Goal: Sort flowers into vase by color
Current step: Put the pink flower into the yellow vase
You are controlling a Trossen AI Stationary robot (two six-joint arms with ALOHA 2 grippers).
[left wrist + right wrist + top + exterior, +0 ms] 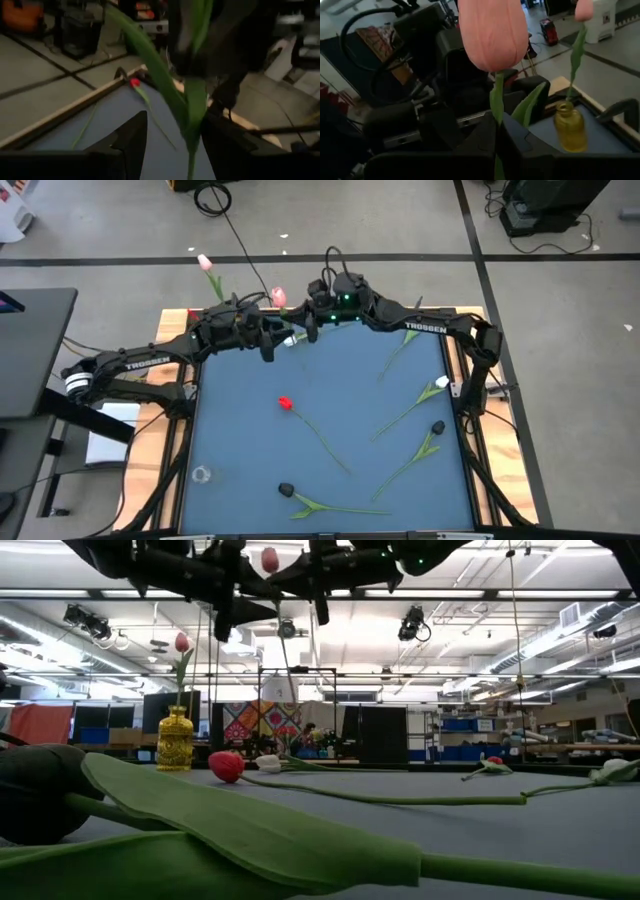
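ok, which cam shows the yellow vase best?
Right wrist view: the vase is near and unblocked, with a pink tulip in it. The low view shows it whole but far off. High view: hidden by the left arm. Left wrist: absent.

Dark arms w/ white TROSSEN lettering

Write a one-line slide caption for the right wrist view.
Right gripper holds a pink tulip upright by its stem, near the yellow vase already holding one.

The high view looks straight down on the counter (320,430). The low view sits at counter level, looking toward 12 o'clock. Only the low view shows the vase (175,741) there. Wrist views look close past stems.
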